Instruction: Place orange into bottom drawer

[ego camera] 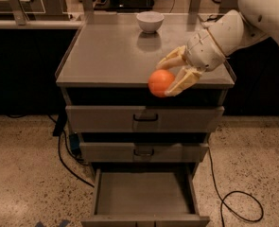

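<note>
Orange (161, 82), camera view: gripped between the two fingers of my pincer (164, 80), which is closed on it at the front edge of the table (110, 56), above the top drawer front and well apart from the white bowl (150, 21) at the table's rear. The bottom drawer (143, 195) stands pulled open directly below, with nothing visible in it. Status, as I judge it: grasp complete and drawer ready; the lowering into the tray and the release are not yet done.
</note>
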Tool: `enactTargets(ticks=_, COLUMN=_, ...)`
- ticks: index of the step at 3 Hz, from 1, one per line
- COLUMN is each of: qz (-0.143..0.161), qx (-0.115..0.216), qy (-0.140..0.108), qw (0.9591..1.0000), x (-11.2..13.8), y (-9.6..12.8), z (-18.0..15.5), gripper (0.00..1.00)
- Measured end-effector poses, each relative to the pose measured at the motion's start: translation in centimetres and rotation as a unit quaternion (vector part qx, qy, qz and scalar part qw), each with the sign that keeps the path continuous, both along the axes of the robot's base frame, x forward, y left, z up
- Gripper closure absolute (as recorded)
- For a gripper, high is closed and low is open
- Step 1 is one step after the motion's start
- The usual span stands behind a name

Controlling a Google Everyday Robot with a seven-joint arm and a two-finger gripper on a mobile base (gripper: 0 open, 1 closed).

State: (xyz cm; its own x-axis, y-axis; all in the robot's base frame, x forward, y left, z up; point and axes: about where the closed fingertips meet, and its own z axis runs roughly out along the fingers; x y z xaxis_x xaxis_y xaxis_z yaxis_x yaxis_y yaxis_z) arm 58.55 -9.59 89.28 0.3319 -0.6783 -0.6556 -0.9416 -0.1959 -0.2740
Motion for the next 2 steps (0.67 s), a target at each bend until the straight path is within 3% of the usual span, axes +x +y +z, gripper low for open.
enactTargets(ticks=1, qz=-0.008, qx=0.002, qy=0.003, qw=1.0000, x=-1.0, y=-0.4, z=-1.9, gripper=1.00)
enactTargets(ticks=2, qz=-0.037, qx=0.017, qy=-0.005, qw=0.9991, x=-3.1, y=-1.4, z=-5.0, gripper=1.00)
